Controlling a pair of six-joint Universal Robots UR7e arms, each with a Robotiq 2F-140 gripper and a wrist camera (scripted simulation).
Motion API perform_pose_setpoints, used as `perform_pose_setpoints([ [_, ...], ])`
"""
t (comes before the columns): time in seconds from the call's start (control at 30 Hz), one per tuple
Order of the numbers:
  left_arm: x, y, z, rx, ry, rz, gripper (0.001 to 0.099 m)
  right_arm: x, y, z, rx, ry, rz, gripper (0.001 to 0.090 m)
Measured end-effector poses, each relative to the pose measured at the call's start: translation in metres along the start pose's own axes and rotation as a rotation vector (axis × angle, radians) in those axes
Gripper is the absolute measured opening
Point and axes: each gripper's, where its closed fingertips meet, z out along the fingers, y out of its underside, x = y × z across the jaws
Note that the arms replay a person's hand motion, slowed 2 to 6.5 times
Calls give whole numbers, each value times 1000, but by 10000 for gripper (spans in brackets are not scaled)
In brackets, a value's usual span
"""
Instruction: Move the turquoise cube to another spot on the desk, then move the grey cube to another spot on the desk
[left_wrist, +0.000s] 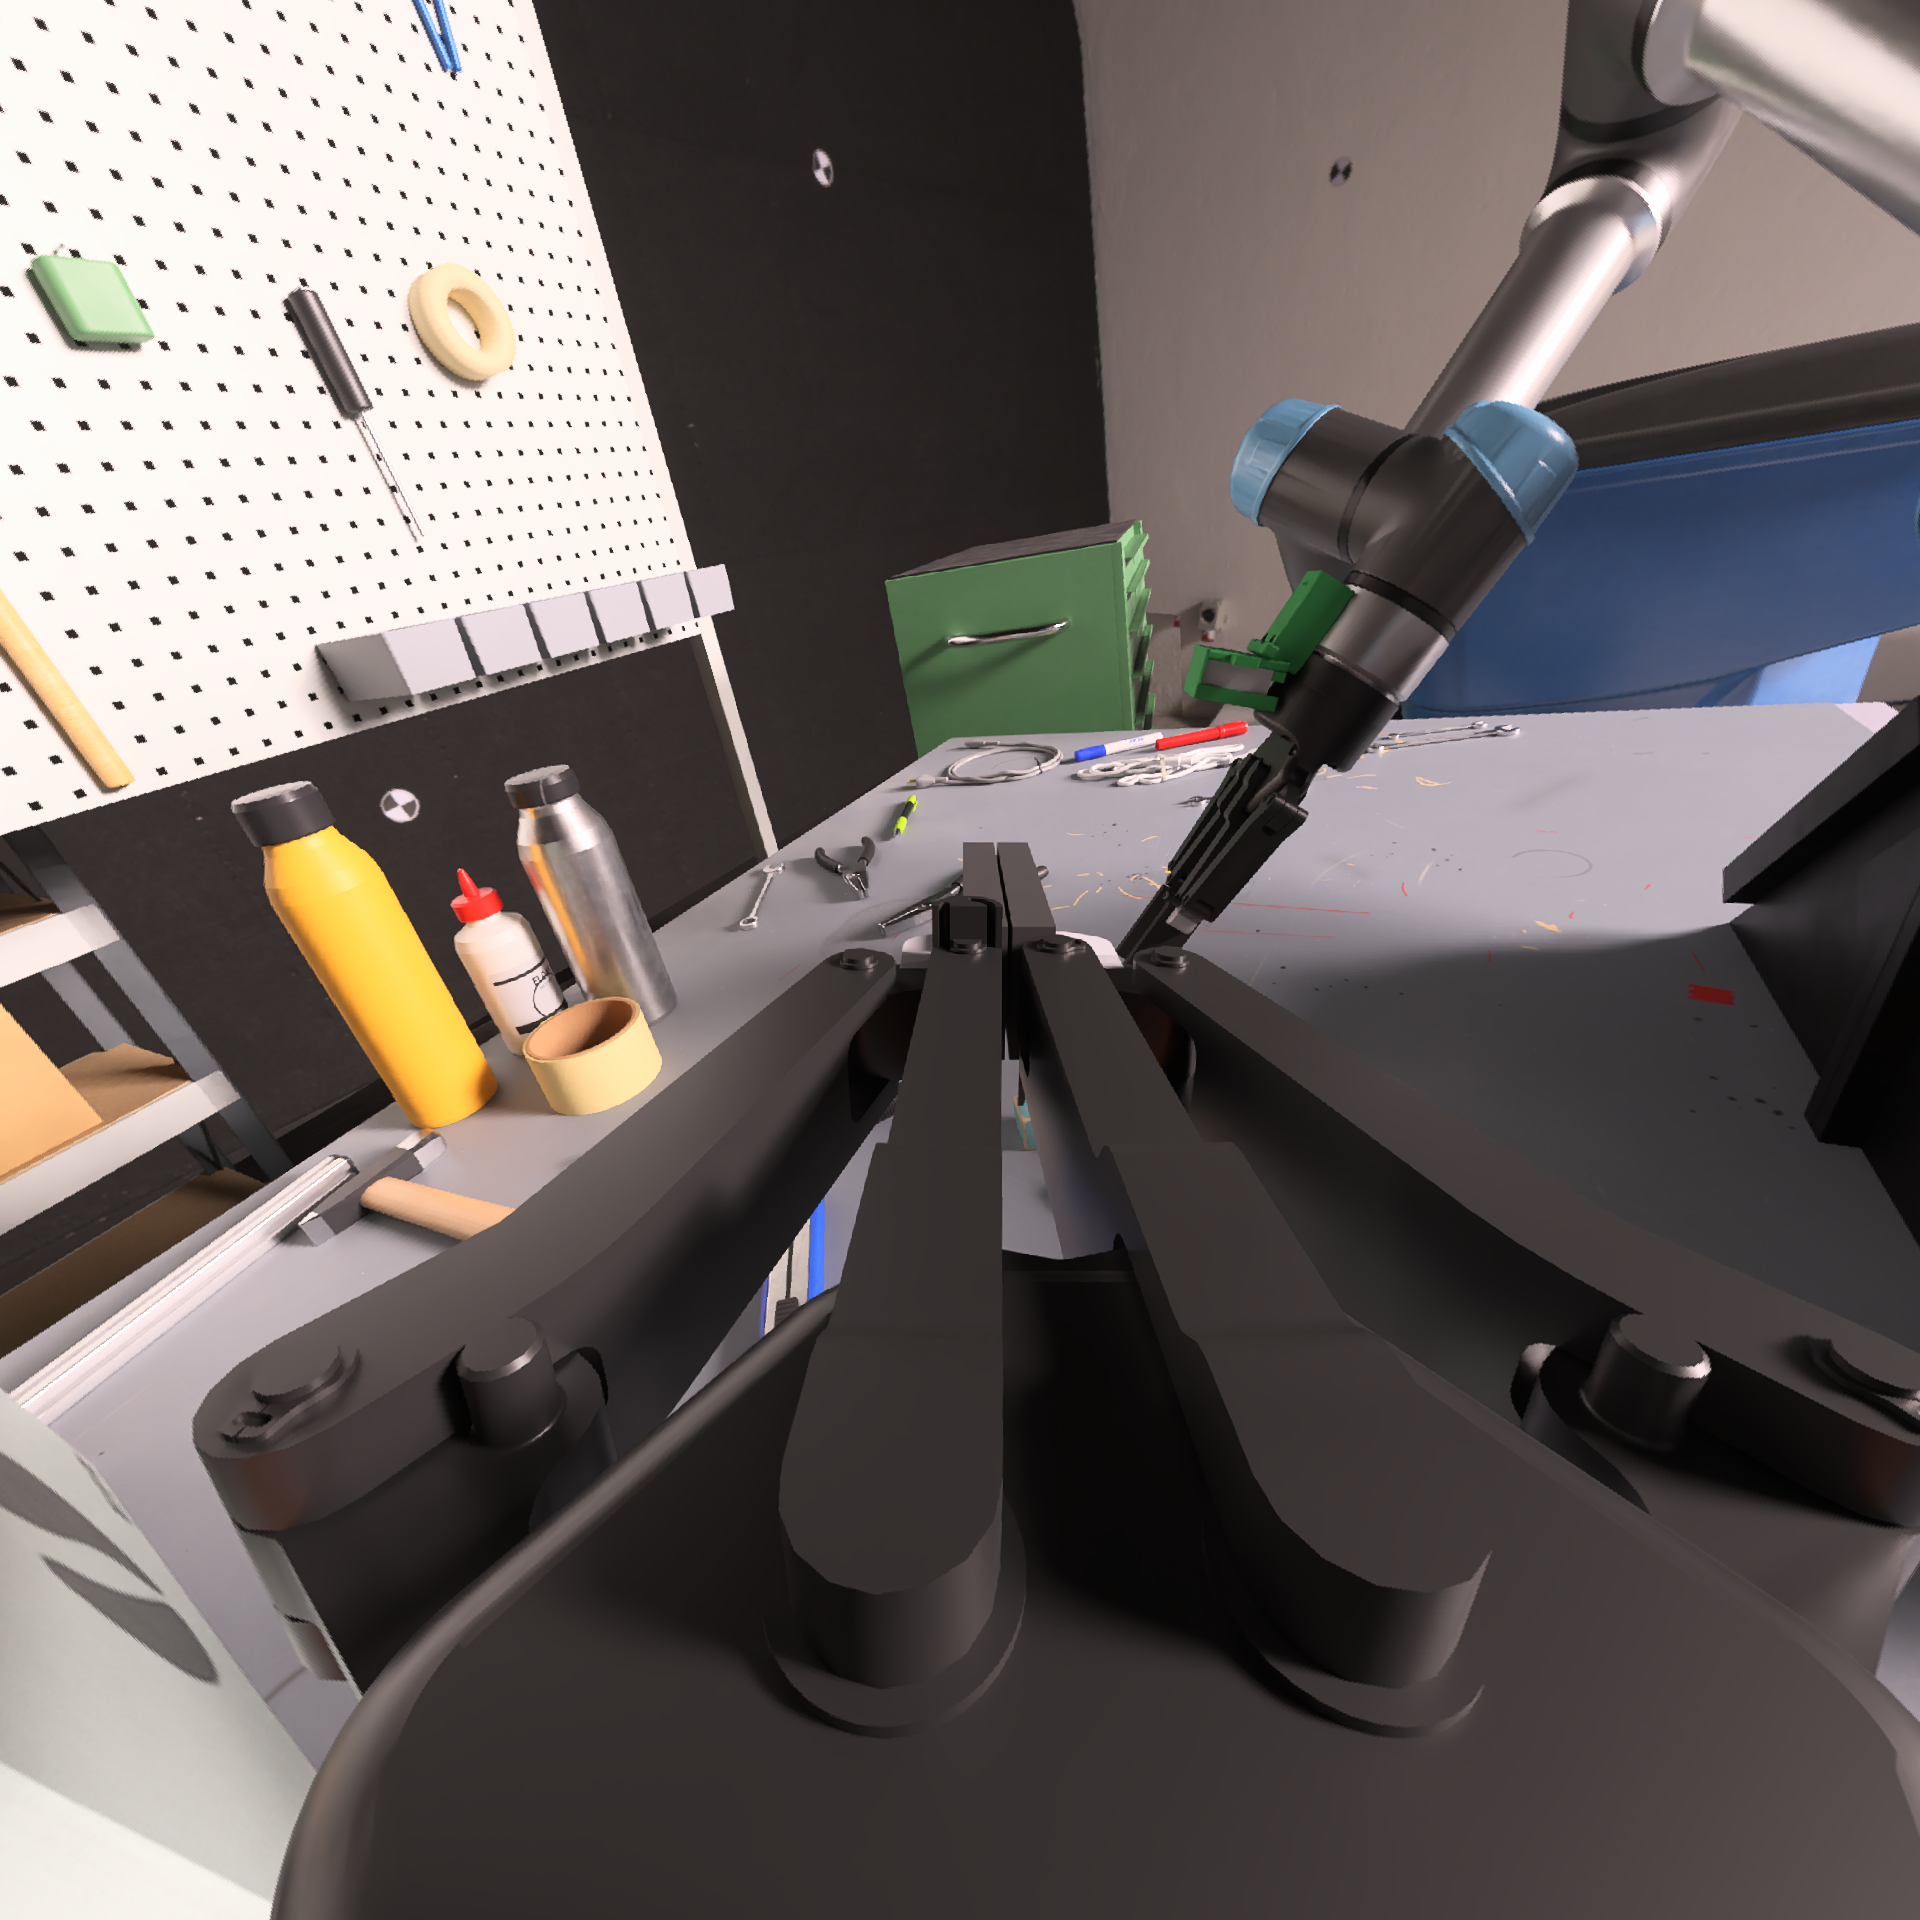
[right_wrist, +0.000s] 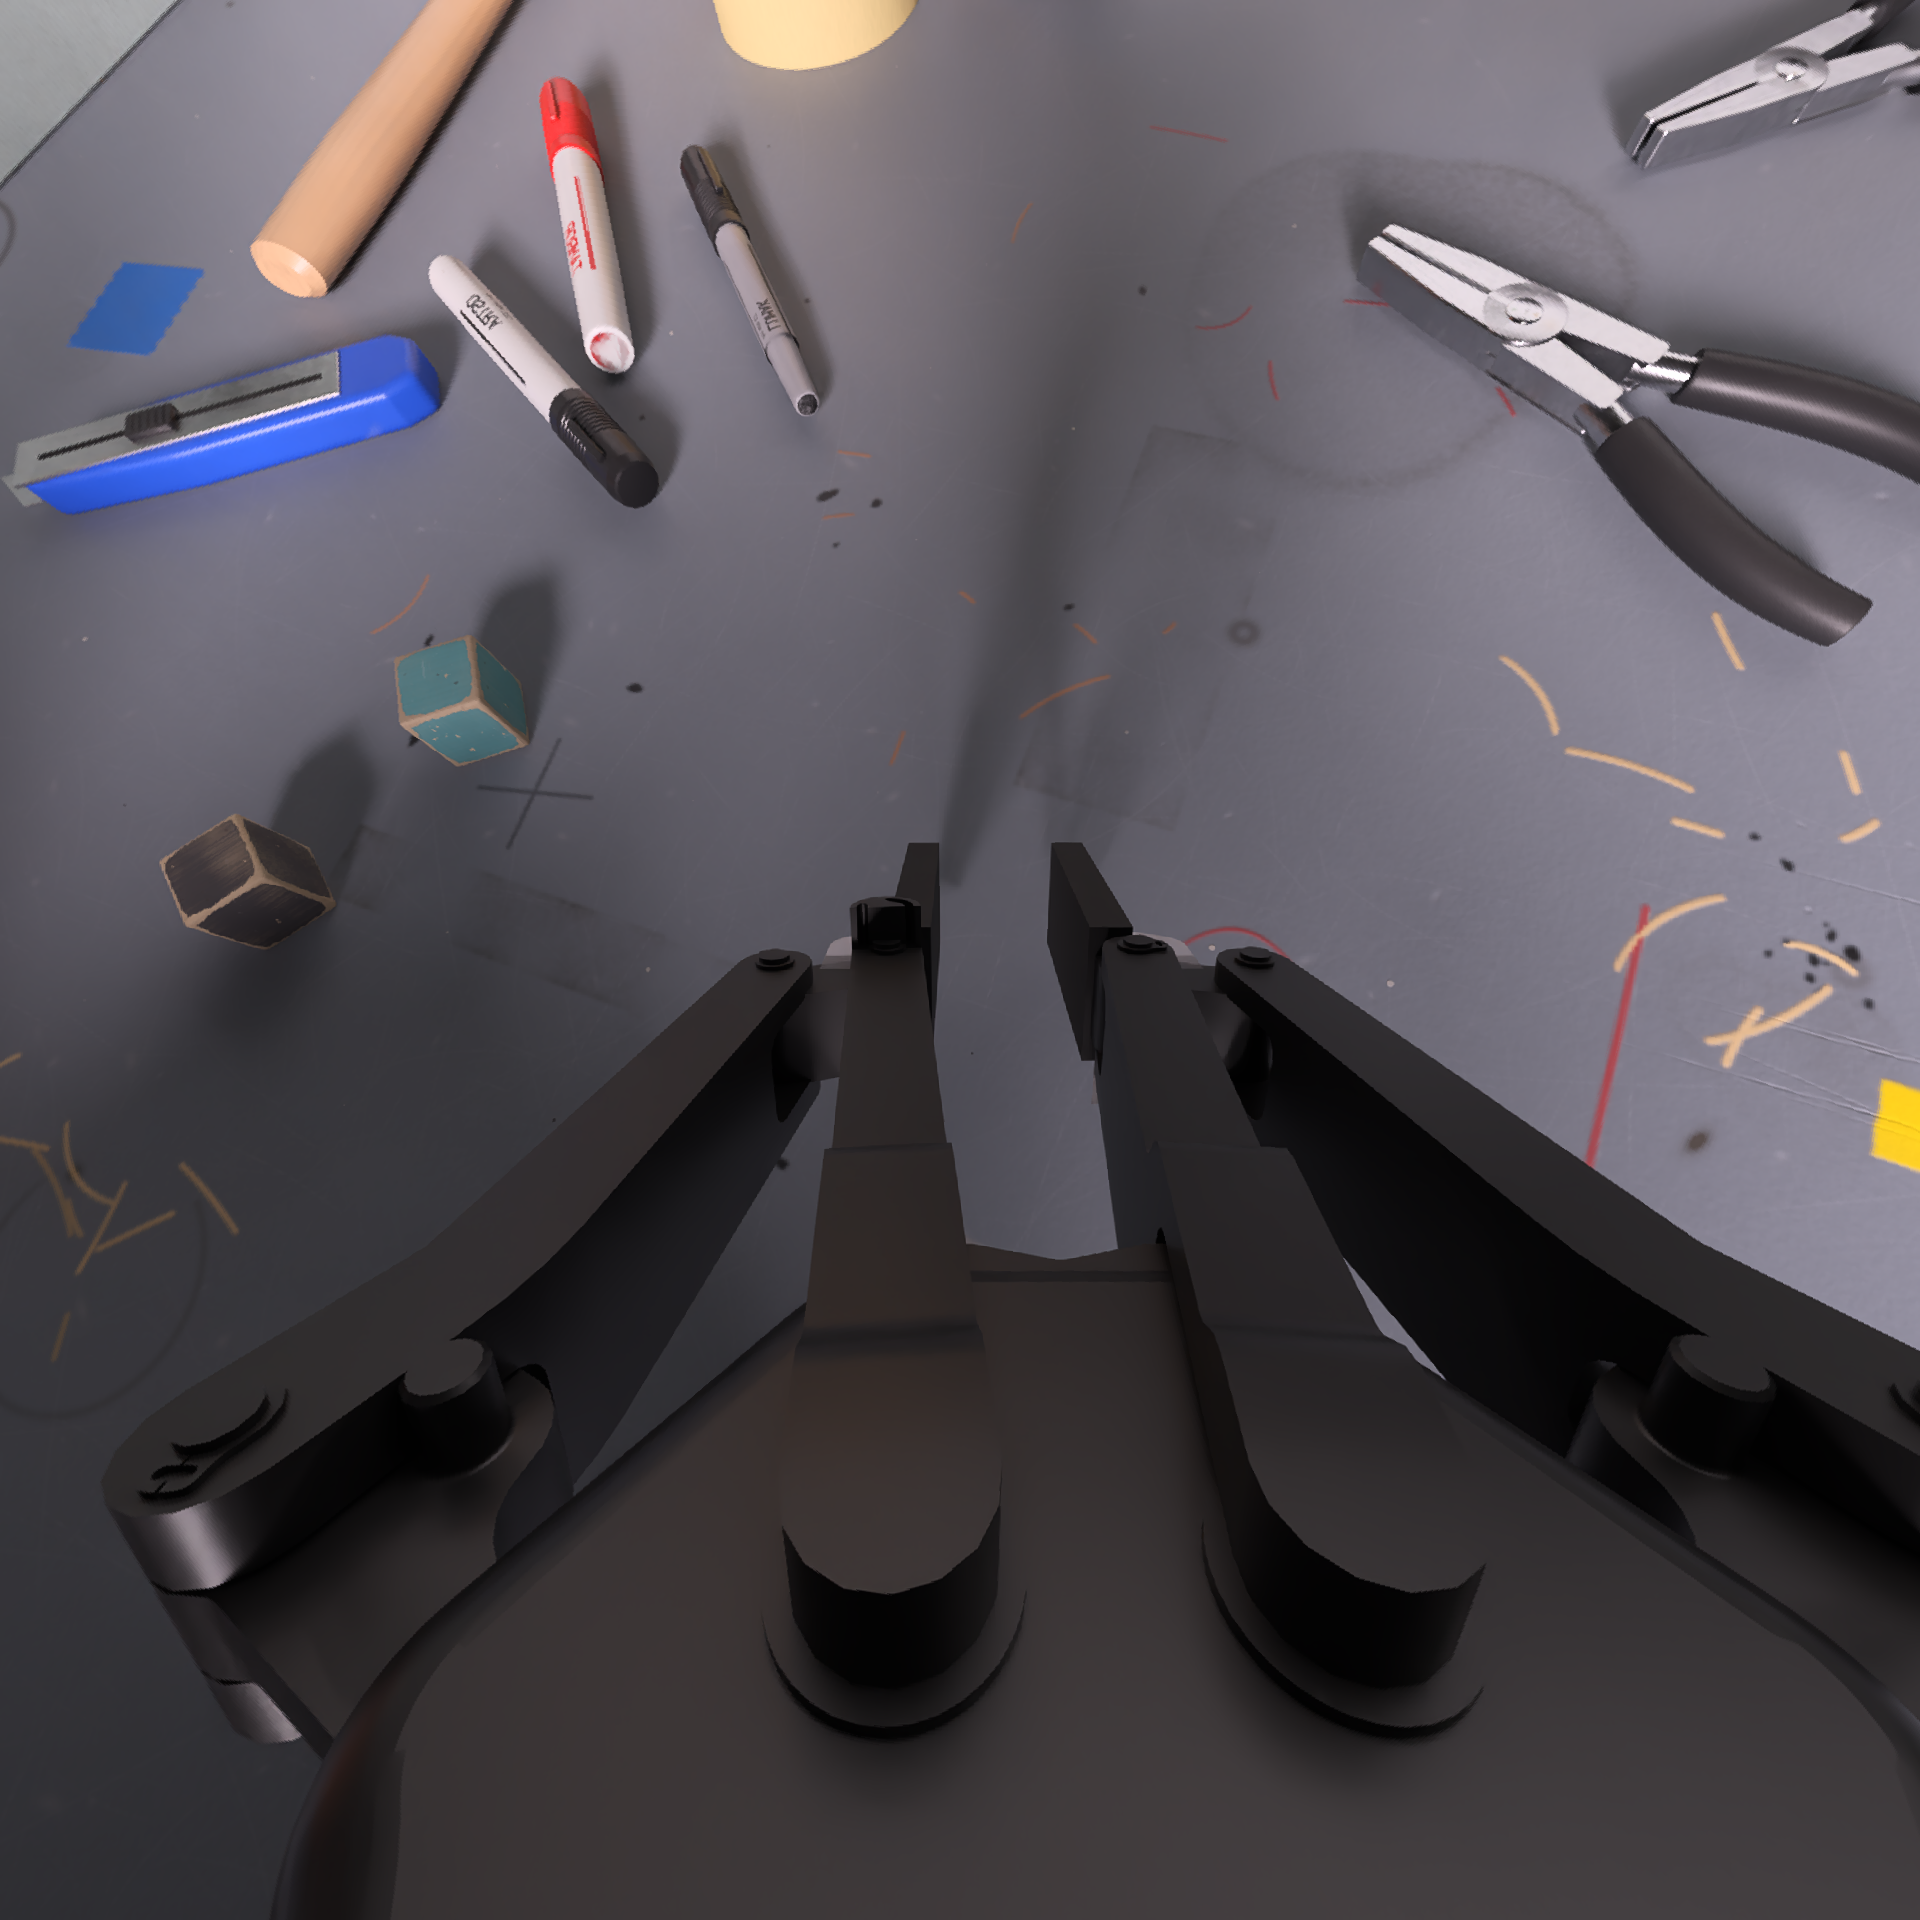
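Observation:
In the right wrist view, the turquoise cube (right_wrist: 460, 698) sits on the grey desk (right_wrist: 1143, 582), left of and ahead of my right gripper (right_wrist: 995, 868). The dark grey cube (right_wrist: 246, 880) with worn tan edges sits nearer and further left, apart from the turquoise one. My right gripper is slightly open and empty, close above the desk. It also shows in the left wrist view (left_wrist: 1169, 930), tilted down onto the desk. My left gripper (left_wrist: 995, 862) is shut and empty, above the desk. The cubes are hidden behind its fingers.
Ahead of the cubes lie a blue utility knife (right_wrist: 229, 426), three markers (right_wrist: 582, 223), a wooden hammer handle (right_wrist: 364, 156) and a tape roll (right_wrist: 810, 26). Pliers (right_wrist: 1621, 416) lie at the right. A yellow bottle (left_wrist: 364, 956), a glue bottle (left_wrist: 504, 961) and a metal bottle (left_wrist: 592, 894) stand by the pegboard.

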Motion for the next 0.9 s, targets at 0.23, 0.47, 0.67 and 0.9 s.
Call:
perform_pose_setpoints([
  [0.23, -1, 2, 1, -6, 0, -5, 9, 0, -1, 1, 21, -4, 8, 332],
  [0.47, -1, 2, 0, -9, 0, -4, 9, 5, -3, -6, 35, 19, 21, 461],
  [0.67, -1, 1, -1, -7, -3, 5, 9, 7, -14, -26, 68, 60, -4, 463],
  [0.9, -3, -1, -3, -1, -10, 14, 9, 8, -37, -67, 136, 190, -54, 457],
])
